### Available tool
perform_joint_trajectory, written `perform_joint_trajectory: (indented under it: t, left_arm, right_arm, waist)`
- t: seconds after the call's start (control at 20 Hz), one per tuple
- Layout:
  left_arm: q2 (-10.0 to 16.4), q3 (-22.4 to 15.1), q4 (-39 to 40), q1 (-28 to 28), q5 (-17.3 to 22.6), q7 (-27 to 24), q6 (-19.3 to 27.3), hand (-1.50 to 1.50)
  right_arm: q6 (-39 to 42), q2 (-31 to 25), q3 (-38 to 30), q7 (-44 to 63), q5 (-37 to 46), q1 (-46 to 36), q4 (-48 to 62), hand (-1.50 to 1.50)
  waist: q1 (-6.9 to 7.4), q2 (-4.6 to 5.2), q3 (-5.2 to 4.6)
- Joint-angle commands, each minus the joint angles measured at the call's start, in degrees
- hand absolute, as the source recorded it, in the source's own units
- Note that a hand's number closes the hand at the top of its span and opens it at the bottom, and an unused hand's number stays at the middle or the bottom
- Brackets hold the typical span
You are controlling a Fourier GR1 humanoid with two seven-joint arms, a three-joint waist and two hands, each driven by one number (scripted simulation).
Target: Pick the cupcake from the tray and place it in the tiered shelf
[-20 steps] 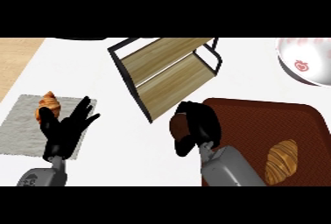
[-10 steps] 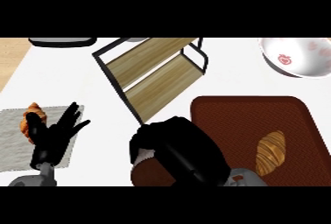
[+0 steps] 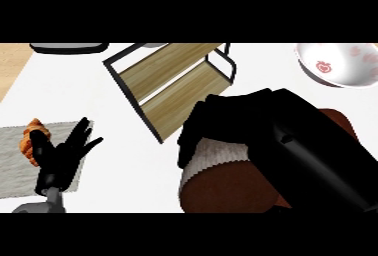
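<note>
Cupcake point(image 3: 218, 156) in the right hand point(image 3: 251, 117), at the left edge of the tray point(image 3: 221, 192).
Fingers curl over the cupcake's top, leaving the white ribbed wrapper and a broad brown face showing. The shelf point(image 3: 173, 85) stands just beyond, its wooden tiers uncovered. Bare counter separates the tray from the left hand point(image 3: 66, 152), which rests open, fingers up, over a cloth point(image 3: 11, 160) beside a croissant point(image 3: 33, 140).

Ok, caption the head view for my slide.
Right hand curled round the cupcake over the brown tray, beside the tiered shelf; left hand open.
</note>
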Motion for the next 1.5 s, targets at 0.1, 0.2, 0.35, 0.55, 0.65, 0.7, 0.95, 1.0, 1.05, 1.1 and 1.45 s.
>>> perform_joint_trajectory:
  t: [0.1,0.2,0.35,0.55,0.65,0.7,0.95,1.0,1.05,1.1,1.45]
  left_arm:
    - [-2.03,-1.33,4.08,1.36,-0.25,-1.72,-1.7,0.0]
    - [-2.15,-1.52,3.07,-0.04,-1.25,0.26,0.06,0.0]
    - [-3.31,-1.37,5.28,-1.93,-1.42,0.13,0.41,0.0]
    - [-1.7,0.15,6.21,-1.75,-1.07,-1.41,-1.42,0.0]
    - [-1.89,-0.46,4.85,-1.37,-1.33,-1.33,-1.75,0.0]
    - [-0.95,0.27,4.31,-0.52,0.19,0.58,-3.11,0.0]
    - [-1.94,-0.39,2.34,0.93,-1.35,-0.3,-1.78,0.0]
    - [-4.46,-2.03,1.85,-1.03,-2.73,0.49,0.82,0.0]
    - [-2.78,-0.4,1.76,-1.53,-2.34,3.08,1.28,0.0]
    - [-2.4,-0.48,2.6,-0.05,-1.45,0.83,-1.41,0.0]
    - [-2.04,0.7,5.29,-3.0,-2.11,0.75,-1.53,0.0]
  right_arm:
    - [1.82,-0.88,-12.13,8.07,-8.65,-17.02,8.82,1.5]
    - [0.81,-3.48,-16.52,6.65,-9.0,-21.78,15.28,1.5]
    - [-0.63,-5.29,-18.82,6.3,-9.06,-26.29,19.63,1.5]
    - [-3.34,-6.29,-19.27,-1.09,-4.3,-32.43,32.57,1.5]
    - [-2.24,-8.54,-20.15,-5.62,-3.66,-33.93,38.17,1.5]
    - [-3.95,-7.41,-19.26,-4.89,-2.33,-34.71,39.02,1.5]
    - [-0.4,-10.24,-18.39,-15.45,-1.82,-34.98,48.46,1.5]
    - [-0.8,-10.79,-19.46,-16.48,-1.88,-38.27,51.97,1.5]
    - [-0.32,-10.32,-16.85,-17.38,-0.3,-34.89,49.84,1.5]
    - [-2.8,-9.23,-15.85,-19.08,2.16,-37.83,53.61,1.5]
    - [-7.25,-8.65,-13.78,-29.16,7.5,-38.66,63.56,1.5]
  waist:
    - [0.12,0.44,-0.48]
    - [0.34,0.55,-0.47]
    - [0.11,0.58,-0.47]
    - [0.92,0.87,-0.48]
    - [1.15,0.92,-0.46]
    - [1.24,0.84,-0.46]
    - [1.5,0.95,-0.43]
    - [1.45,0.96,-0.43]
    - [1.03,0.83,-0.41]
    - [1.6,0.99,-0.46]
    - [0.95,0.89,-0.44]
